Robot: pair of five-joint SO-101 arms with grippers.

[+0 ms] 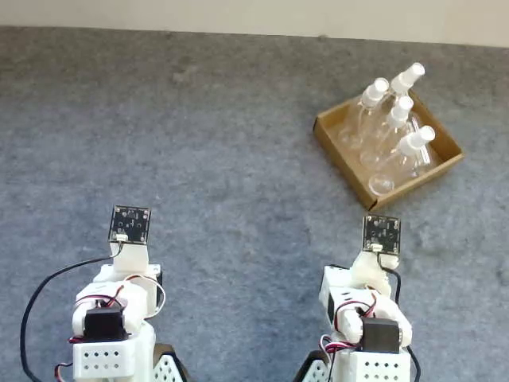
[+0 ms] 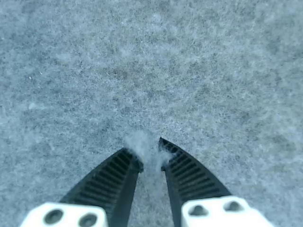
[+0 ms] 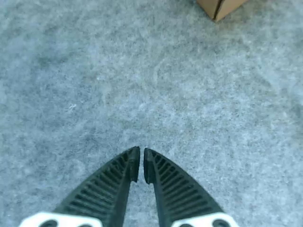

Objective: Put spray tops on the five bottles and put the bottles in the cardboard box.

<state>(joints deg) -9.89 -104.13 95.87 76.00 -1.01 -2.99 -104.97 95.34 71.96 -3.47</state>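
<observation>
Here, nearest my remote station, the two arms sit folded side by side at the front edge of the grey felt table (image 1: 199, 159), seen from the high view: the left arm (image 1: 119, 314) and the right arm (image 1: 367, 318), each with its wrist camera board facing up. The left gripper (image 2: 150, 153) hangs just over bare felt, its black ribbed fingers (image 2: 111, 182) a narrow gap apart at the tips and holding nothing. The right gripper (image 3: 141, 153) also points down at bare felt, its fingers (image 3: 177, 189) drawn together until the tips all but meet, with nothing between them.

Farther out, beyond the right arm and well apart from both grippers, the cardboard box (image 1: 332, 145) rests on the felt, turned at an angle to the table edge. One of its corners (image 3: 220, 7) shows at the far edge of the right wrist view. Inside the box lie the clear bottles (image 1: 374, 135), leaning close together, and I count four white spray tops (image 1: 402, 106) fitted and poking above the rim. Whether a fifth bottle lies among them I cannot tell.
</observation>
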